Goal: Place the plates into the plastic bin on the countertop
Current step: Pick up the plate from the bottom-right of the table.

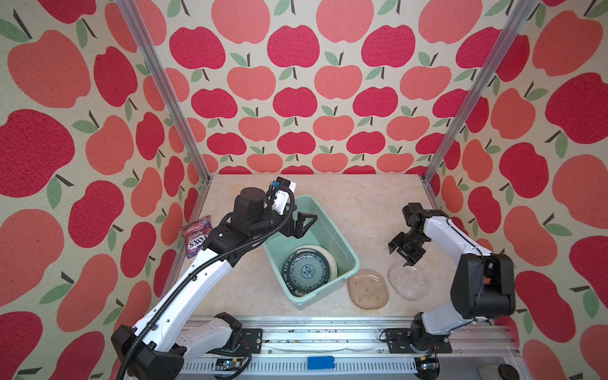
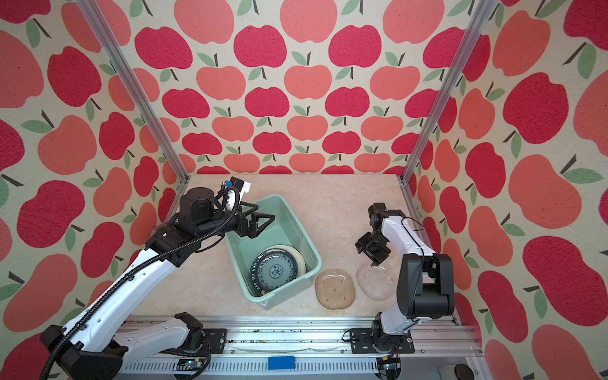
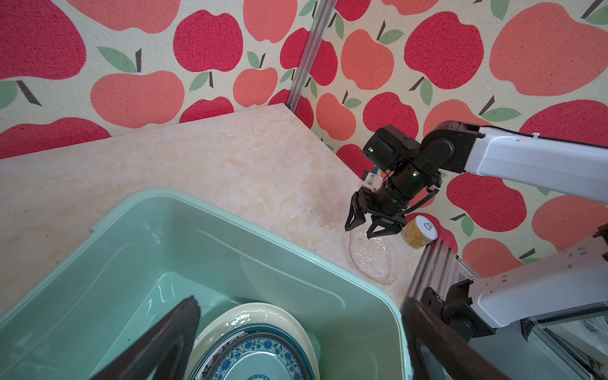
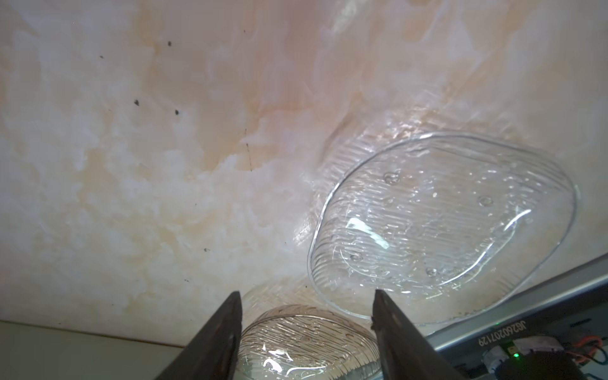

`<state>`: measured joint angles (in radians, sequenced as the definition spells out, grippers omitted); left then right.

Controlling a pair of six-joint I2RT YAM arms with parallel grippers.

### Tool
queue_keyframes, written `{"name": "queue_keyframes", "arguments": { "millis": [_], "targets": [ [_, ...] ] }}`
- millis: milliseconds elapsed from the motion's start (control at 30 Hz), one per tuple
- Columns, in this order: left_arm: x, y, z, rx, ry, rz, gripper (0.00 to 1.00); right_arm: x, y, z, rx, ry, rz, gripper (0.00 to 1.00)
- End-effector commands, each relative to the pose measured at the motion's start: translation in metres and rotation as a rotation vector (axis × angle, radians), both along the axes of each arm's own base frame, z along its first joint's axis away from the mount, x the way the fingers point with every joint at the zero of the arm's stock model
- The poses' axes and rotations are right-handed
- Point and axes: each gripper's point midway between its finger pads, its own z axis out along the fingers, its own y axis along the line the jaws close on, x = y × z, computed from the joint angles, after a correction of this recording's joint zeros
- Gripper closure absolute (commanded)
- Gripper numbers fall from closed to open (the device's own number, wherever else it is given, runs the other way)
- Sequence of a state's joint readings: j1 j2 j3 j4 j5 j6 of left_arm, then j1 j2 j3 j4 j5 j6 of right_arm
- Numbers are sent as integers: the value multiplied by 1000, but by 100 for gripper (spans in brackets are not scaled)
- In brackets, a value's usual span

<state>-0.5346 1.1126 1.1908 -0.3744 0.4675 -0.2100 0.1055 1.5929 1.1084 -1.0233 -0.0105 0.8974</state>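
The mint-green plastic bin (image 1: 324, 227) (image 2: 289, 227) (image 3: 230, 250) stands mid-countertop (image 1: 362, 204). Inside it a teal floral plate (image 1: 307, 271) (image 2: 275, 271) (image 3: 256, 358) tops a stack with a lettered-rim plate (image 1: 289, 281) and a pale plate (image 1: 327, 260) (image 3: 263, 312). My left gripper (image 1: 301, 225) (image 2: 256, 225) (image 3: 301, 301) hangs open over the bin, holding nothing. Right of the bin lie a tan squarish plate (image 1: 367, 289) (image 2: 335, 289) (image 4: 306, 342) and a clear glass plate (image 1: 408, 283) (image 2: 376, 282) (image 3: 373, 260) (image 4: 444, 223). My right gripper (image 1: 406, 251) (image 2: 373, 251) (image 3: 371, 227) (image 4: 306, 296) is open, low at the glass plate's far rim.
A purple FOXS candy bag (image 1: 196, 235) leans at the left wall behind my left arm. A yellow can with a white lid (image 3: 419, 232) sits by the right rail, close to my right gripper. Aluminium rails run along the front edge, with a blue block (image 1: 320, 363) on them.
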Motion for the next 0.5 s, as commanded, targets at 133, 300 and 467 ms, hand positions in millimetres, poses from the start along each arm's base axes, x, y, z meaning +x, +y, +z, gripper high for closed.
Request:
{"name": "queue_keyframes", "arguments": {
  "millis": [133, 300, 467],
  "targets": [
    [-1, -1, -11, 47, 6, -21, 1, -12, -9, -19, -78, 127, 124, 43],
    [0, -4, -14, 74, 8, -40, 1, -8, -4, -29, -80, 157, 165, 50],
    [3, -5, -12, 75, 5, -41, 1, -3, -1, -33, -103, 191, 202, 59]
  ]
}}
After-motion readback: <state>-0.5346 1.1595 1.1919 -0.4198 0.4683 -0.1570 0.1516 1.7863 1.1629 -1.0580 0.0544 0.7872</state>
